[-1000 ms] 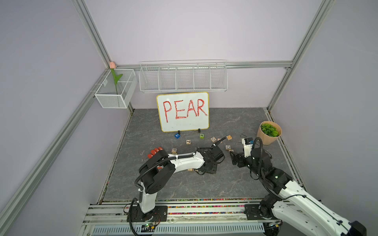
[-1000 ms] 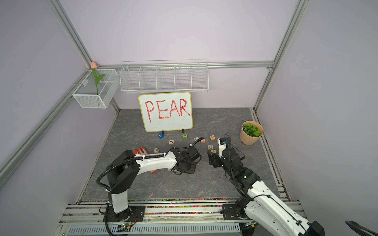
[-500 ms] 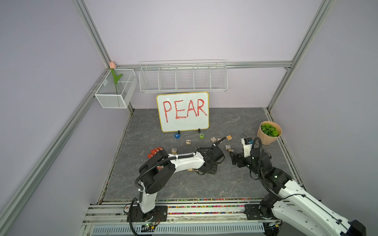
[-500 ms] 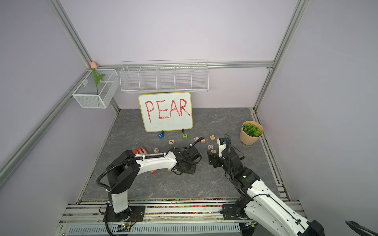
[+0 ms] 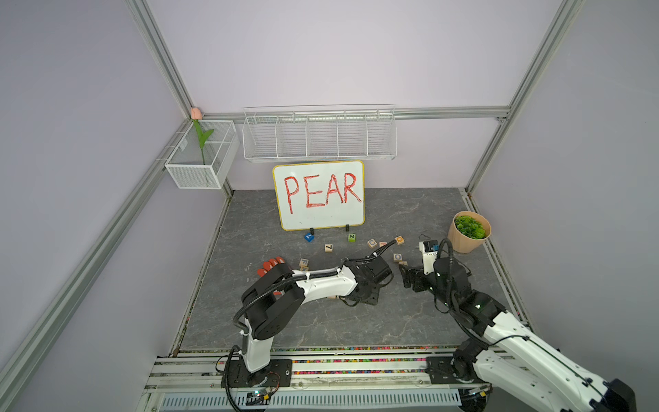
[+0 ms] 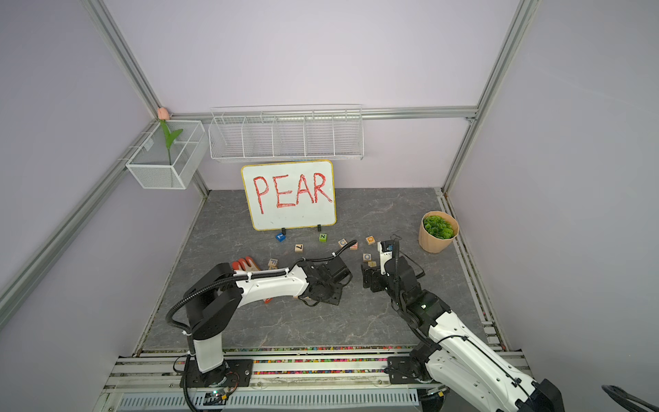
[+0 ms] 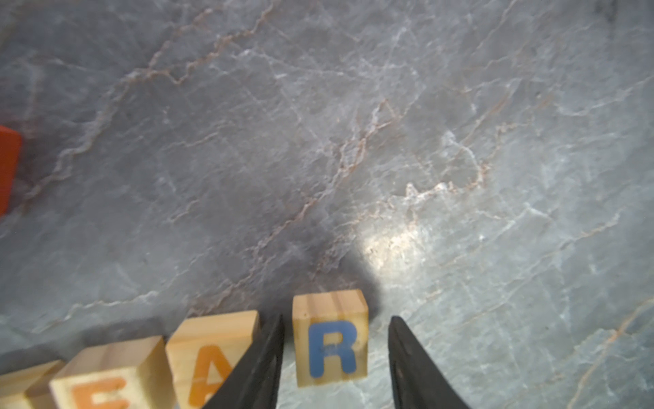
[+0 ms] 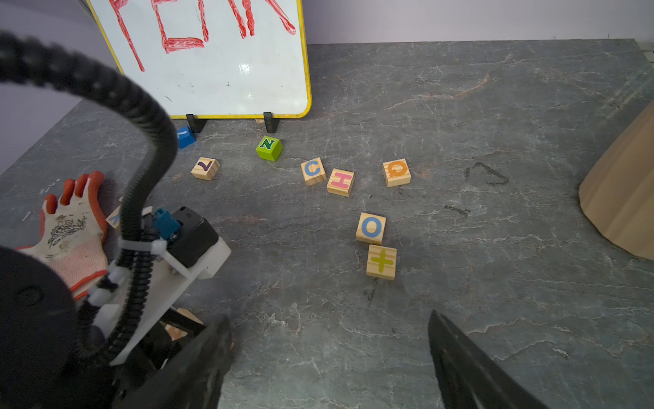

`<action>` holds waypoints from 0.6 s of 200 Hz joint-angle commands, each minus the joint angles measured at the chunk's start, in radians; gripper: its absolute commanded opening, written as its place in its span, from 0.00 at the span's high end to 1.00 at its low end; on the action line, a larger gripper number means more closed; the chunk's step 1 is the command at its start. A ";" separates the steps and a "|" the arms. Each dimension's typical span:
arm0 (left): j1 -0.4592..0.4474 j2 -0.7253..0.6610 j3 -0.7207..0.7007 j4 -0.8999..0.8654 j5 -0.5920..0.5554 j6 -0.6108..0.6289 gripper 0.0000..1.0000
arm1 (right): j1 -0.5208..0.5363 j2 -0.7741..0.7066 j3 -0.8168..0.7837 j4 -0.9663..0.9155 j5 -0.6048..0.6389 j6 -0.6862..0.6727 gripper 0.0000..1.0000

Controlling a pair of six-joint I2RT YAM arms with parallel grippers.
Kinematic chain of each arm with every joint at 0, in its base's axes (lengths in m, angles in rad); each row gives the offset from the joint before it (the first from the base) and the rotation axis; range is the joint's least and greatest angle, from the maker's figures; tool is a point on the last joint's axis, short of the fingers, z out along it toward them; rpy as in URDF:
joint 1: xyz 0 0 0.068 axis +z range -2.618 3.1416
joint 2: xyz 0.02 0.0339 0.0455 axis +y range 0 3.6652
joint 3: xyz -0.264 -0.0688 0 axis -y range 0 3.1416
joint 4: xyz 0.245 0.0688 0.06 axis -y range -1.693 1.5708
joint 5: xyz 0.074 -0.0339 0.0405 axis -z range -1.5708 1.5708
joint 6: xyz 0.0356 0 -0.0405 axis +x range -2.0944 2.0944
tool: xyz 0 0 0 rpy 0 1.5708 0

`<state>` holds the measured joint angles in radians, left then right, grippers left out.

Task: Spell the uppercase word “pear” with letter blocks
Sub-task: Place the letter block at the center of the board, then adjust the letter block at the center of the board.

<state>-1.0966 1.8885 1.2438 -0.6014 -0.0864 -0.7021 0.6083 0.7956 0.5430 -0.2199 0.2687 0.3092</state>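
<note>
The left hand (image 7: 336,317) has just let go. Its two black fingers (image 7: 262,364) now stand a little apart, with a gap on each side of the pale wooden block with a blue R (image 7: 331,340), so it holds nothing. That R block sits flat on the grey stone bench (image 7: 318,141). Just beside the R block is the wooden block with an orange A (image 7: 212,350), and past that the orange E block (image 7: 109,375). I think the word is nearly done. The right hand (image 8: 328,318), well away from the R block, is wide open and empty.
</note>
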 commanded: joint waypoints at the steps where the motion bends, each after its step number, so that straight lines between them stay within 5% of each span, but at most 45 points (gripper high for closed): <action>1: -0.016 -0.048 -0.007 -0.007 -0.054 0.005 0.50 | -0.006 0.004 -0.003 0.026 0.015 -0.014 0.11; 44: -0.038 -0.055 0.008 0.008 -0.068 0.051 0.48 | -0.006 0.002 0.018 -0.001 0.063 -0.004 0.11; 120: -0.069 0.007 0.075 0.073 0.079 0.208 0.45 | -0.007 -0.020 0.037 -0.095 0.197 0.041 0.11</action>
<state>-1.1591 1.8606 1.2778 -0.5514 -0.0631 -0.5598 0.6060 0.7956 0.5591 -0.2794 0.4099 0.3271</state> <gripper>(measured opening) 0.547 0.889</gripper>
